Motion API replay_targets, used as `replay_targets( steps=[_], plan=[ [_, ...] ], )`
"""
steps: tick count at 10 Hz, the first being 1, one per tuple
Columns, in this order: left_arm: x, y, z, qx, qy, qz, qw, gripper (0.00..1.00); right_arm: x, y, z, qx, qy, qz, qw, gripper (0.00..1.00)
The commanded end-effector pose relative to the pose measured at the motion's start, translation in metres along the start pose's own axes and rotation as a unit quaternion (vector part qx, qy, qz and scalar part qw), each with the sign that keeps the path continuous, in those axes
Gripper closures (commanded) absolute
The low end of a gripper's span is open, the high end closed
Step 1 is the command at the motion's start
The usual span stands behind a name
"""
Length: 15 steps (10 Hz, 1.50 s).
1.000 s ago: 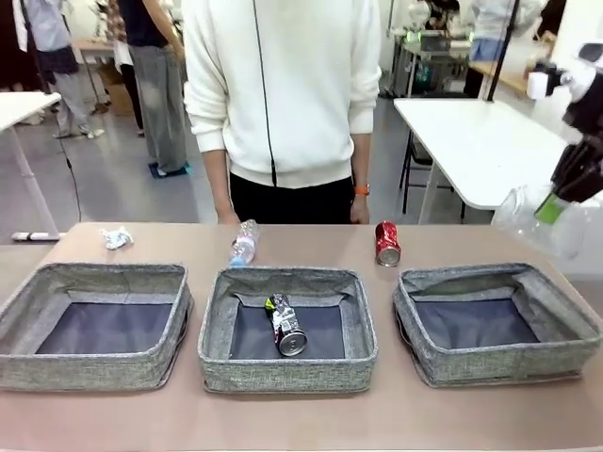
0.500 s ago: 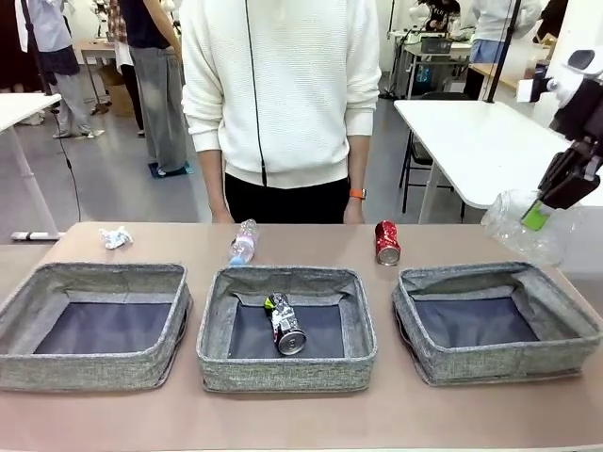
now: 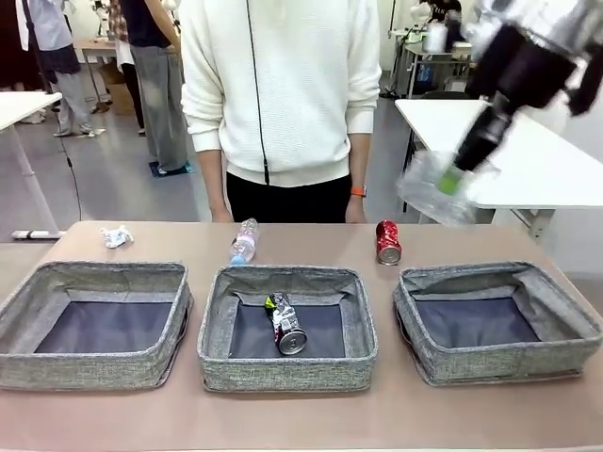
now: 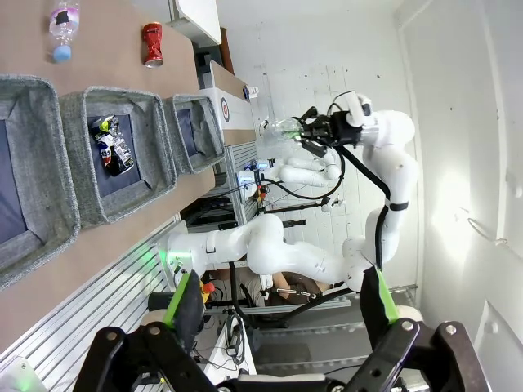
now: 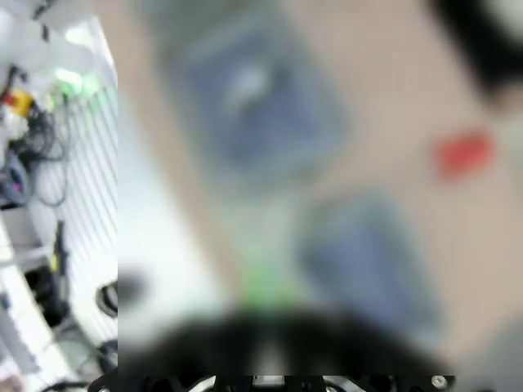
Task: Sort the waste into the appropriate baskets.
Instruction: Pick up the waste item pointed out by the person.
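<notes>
My right gripper (image 3: pixel 451 179) is shut on the clear plastic bag and holds it in the air above the far side of the right basket (image 3: pixel 499 365). A black-silver can (image 3: pixel 285 325) lies in the middle basket (image 3: pixel 287 374). The left basket (image 3: pixel 94 369) holds nothing. On the table behind the baskets lie a crumpled paper wad (image 3: pixel 116 237), a clear bottle with a blue cap (image 3: pixel 243 242) and a red can (image 3: pixel 387 243). My left gripper (image 4: pixel 278 298) is open with nothing between its fingers. The right wrist view is badly blurred.
A person in a white sweater (image 3: pixel 283 94) stands at the table's far edge, hands hanging close to the bottle and the red can. A white table (image 3: pixel 499 151) stands behind at the right. Bare tabletop (image 3: pixel 301 414) runs along the near side of the baskets.
The right arm has swung up and to the left from the right edge, carrying the clear plastic bag with it. The person has shifted slightly. Nothing on the table has moved.
</notes>
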<state>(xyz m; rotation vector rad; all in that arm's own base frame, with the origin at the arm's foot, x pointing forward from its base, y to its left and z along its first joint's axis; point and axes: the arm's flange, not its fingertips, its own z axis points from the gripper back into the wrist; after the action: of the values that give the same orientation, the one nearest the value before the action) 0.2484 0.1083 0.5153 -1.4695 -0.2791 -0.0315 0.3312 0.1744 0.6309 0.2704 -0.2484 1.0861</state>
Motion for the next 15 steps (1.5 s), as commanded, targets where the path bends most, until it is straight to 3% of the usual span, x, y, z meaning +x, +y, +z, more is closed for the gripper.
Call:
replay_targets(
  steps=[1, 3, 4, 5, 6, 7, 8, 10, 15],
  plan=[
    [0.0, -0.002, 0.0, -0.01, -0.001, -0.01, 1.0, 0.0, 0.058, 0.024, 0.005, 0.003, 0.033, -0.107, 0.994, 0.99],
    [0.0, -0.002, 0.0, -0.01, -0.001, -0.01, 1.0, 0.0, 0.111, 0.061, 0.021, 0.004, -0.009, -0.219, 0.976, 0.99],
    [0.0, -0.002, 0.0, -0.01, -0.001, -0.01, 1.0, 0.0, 0.13, 0.078, 0.034, -0.003, 0.004, -0.285, 0.959, 0.99],
    [0.0, -0.002, 0.0, -0.01, -0.001, -0.01, 1.0, 0.0, 0.148, 0.098, 0.051, -0.06, 0.004, -0.341, 0.938, 0.99],
    [0.0, -0.002, 0.0, -0.01, -0.001, -0.01, 1.0, 0.0, 0.166, 0.12, 0.066, -0.124, 0.027, -0.345, 0.93, 0.99],
    [0.0, -0.002, 0.0, -0.01, -0.001, -0.01, 1.0, 0.0, 0.184, 0.142, 0.076, -0.145, 0.065, -0.299, 0.941, 0.99],
    [0.0, -0.002, 0.0, -0.01, -0.001, -0.01, 1.0, 0.0, 0.202, 0.163, 0.085, -0.153, 0.064, -0.276, 0.947, 0.99],
    [0.0, -0.002, 0.0, -0.01, -0.001, -0.01, 1.0, 0.0, 0.223, 0.181, 0.081, -0.162, 0.108, -0.294, 0.936, 0.99],
    [0.0, -0.002, 0.0, -0.01, -0.001, -0.01, 1.0, 0.0, 0.251, 0.182, 0.079, -0.138, 0.089, -0.319, 0.933, 0.99]
  ],
)
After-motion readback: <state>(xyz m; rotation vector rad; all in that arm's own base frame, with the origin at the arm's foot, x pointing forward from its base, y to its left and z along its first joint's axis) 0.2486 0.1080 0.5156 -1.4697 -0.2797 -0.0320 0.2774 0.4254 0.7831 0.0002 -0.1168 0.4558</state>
